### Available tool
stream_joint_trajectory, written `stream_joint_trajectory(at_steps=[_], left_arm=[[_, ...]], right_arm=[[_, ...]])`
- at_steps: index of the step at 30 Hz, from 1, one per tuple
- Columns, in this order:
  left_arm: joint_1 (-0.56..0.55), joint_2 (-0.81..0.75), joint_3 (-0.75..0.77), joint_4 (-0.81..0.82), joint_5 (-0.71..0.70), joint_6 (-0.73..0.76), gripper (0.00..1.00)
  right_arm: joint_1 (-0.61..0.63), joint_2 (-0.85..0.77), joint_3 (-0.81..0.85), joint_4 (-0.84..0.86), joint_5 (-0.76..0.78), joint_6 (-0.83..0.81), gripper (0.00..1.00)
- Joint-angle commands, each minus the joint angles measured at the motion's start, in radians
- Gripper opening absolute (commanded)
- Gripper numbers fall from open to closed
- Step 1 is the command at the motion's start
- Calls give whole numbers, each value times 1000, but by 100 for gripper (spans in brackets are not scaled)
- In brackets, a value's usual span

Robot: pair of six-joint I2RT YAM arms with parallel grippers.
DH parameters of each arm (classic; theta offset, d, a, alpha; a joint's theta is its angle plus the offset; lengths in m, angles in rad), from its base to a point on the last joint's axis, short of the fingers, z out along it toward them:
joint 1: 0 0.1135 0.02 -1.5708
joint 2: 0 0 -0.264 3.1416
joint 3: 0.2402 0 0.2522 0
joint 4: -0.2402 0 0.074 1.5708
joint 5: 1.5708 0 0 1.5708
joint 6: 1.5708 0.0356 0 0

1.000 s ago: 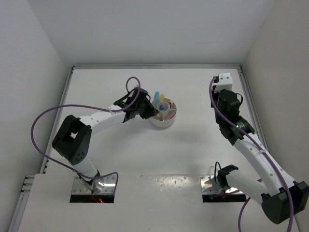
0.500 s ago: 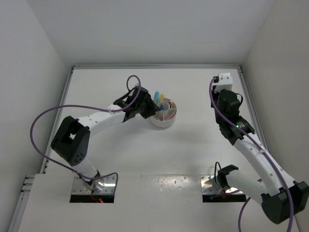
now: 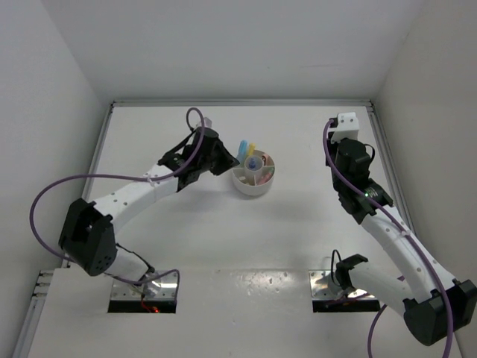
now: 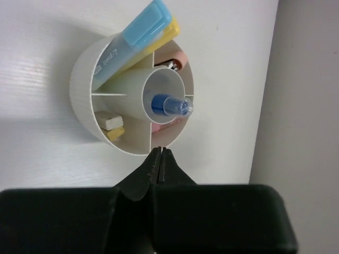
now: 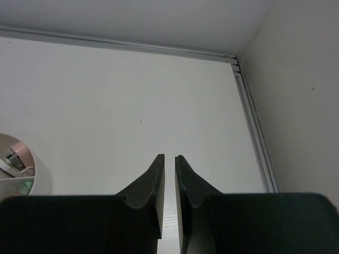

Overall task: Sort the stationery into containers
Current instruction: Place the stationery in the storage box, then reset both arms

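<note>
Risk, we judge, is the left jaws, shut on nothing near the round white plastic organiser point(image 4: 83, 79) on the worktop point(image 3: 223, 239), clipping its rim or the leaning light blue marker point(image 4: 132, 42) and tipping it, while the right jaws idle barely parted, empty.

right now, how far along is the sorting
Done: light blue marker and yellow marker share a wedge of the organiser, blue marker in its centre well, small blocks in another wedge. In hand: nothing; left gripper shut, empty. Remaining: no loose stationery visible.
</note>
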Motion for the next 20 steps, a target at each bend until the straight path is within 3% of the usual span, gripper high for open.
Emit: stream_joint_trajectory(at_steps=[1, 5, 6, 8, 9, 10, 11, 13, 20], left_arm=[[5, -100, 22, -4, -45, 130, 0], [5, -230, 20, 34, -189, 476, 0], [5, -253, 4, 44, -218, 683, 0], [5, -307, -29, 44, -336, 866, 0], [5, -321, -49, 44, -372, 933, 10], [5, -336, -84, 29, -421, 969, 41], [5, -348, -102, 19, -550, 951, 99], [15, -397, -169, 7, -629, 879, 100], [52, -540, -240, 39, -539, 856, 100]], right_arm=[[-4, -2, 0, 54, 4, -3, 13], [-4, -2, -9, 44, -55, -41, 13], [-4, -2, -9, 24, -77, -41, 15], [-4, 10, 3, -21, -153, -52, 27], [-4, 11, 17, -38, -186, -52, 35], [-4, 24, 17, -53, -213, -52, 59], [-4, 41, 26, -67, -274, -43, 73], [-4, 64, 42, -99, -322, -25, 92], [-4, 84, 9, -33, -248, 3, 95]])
